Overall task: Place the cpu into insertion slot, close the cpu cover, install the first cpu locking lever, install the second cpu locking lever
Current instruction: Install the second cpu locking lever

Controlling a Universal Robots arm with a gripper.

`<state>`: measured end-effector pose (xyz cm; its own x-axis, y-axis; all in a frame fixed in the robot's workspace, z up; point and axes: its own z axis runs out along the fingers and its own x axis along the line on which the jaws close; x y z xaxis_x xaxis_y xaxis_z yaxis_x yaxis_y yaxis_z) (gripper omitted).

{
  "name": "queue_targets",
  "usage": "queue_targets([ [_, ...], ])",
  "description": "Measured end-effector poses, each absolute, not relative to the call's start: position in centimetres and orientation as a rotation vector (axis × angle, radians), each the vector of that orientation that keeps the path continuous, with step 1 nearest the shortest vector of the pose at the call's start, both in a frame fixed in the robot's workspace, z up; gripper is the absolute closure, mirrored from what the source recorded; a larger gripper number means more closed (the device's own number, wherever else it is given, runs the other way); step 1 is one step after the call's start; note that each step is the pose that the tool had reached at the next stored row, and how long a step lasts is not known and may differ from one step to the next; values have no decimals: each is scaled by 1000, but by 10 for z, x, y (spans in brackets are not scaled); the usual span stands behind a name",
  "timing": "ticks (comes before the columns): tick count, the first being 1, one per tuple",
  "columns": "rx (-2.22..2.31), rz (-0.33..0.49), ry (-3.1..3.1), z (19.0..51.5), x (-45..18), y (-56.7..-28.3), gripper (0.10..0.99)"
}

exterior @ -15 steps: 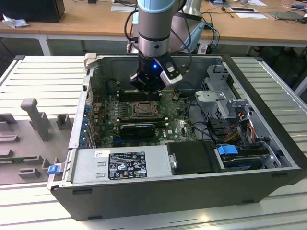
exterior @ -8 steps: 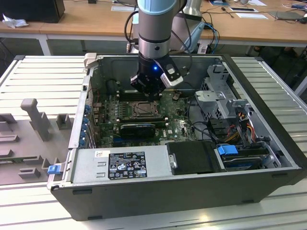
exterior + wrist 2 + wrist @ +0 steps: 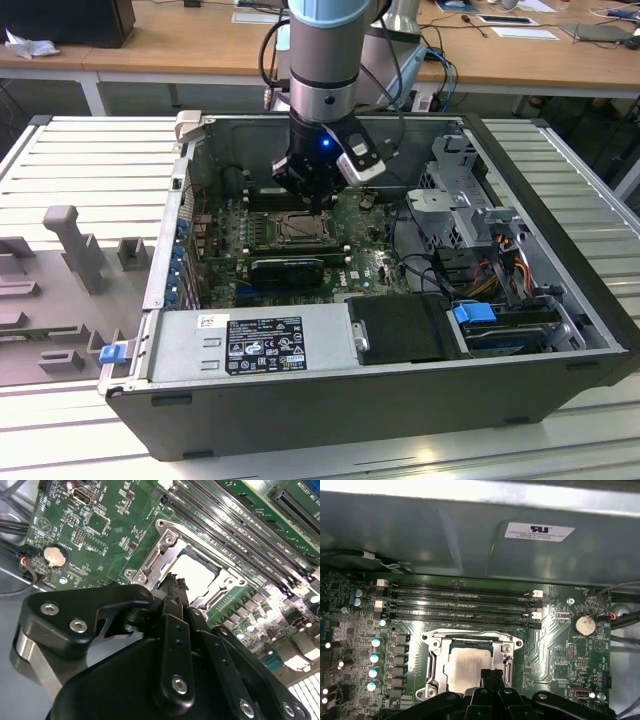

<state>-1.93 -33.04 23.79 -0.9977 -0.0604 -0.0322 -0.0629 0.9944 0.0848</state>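
Note:
The cpu (image 3: 462, 667) lies flat in the insertion slot (image 3: 429, 687) on the green board, its pale face (image 3: 197, 575) showing in both wrist views. The silvery cpu cover (image 3: 439, 652) lies down around it, framing the face through its cut-out (image 3: 167, 542). My gripper (image 3: 491, 676) hangs right over one edge of the cpu, its black fingers together with nothing between them; the fingertips (image 3: 172, 582) sit at the socket's rim. In the exterior view the gripper (image 3: 316, 203) stands just above the socket (image 3: 298, 229) inside the open computer case.
Long black memory slots (image 3: 460, 602) run beside the socket, and a coin battery (image 3: 583, 625) sits on the board. The case walls (image 3: 190, 160), a black drive box (image 3: 405, 328), cables (image 3: 500, 265) and a grey metal cage (image 3: 455, 195) stand around the board.

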Motion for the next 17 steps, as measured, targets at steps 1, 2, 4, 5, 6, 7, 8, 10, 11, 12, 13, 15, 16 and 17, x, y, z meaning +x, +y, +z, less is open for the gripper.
queue_targets([
  [1, -96, 134, 3108, 240, -19, -331, 980],
  [2, -96, 134, 3108, 241, -19, -331, 980],
  [4, -96, 135, 3107, 243, -19, -332, 980],
  [5, -96, 134, 3108, 243, -19, -333, 980],
  [6, -96, 134, 3108, 243, -19, -334, 980],
  [7, -96, 134, 3108, 243, -19, -335, 980],
  [8, -96, 134, 3108, 243, -19, -336, 980],
  [10, -96, 134, 3108, 243, -19, -337, 980],
  [11, -96, 135, 3108, 243, -19, -337, 980],
  [12, -96, 134, 3108, 243, -19, -338, 980],
  [13, -96, 134, 3108, 243, -19, -338, 980],
  [15, -96, 134, 3108, 243, -19, -340, 980],
  [16, -96, 134, 3108, 243, -19, -341, 980],
  [17, -96, 134, 3108, 243, -19, -341, 980],
])
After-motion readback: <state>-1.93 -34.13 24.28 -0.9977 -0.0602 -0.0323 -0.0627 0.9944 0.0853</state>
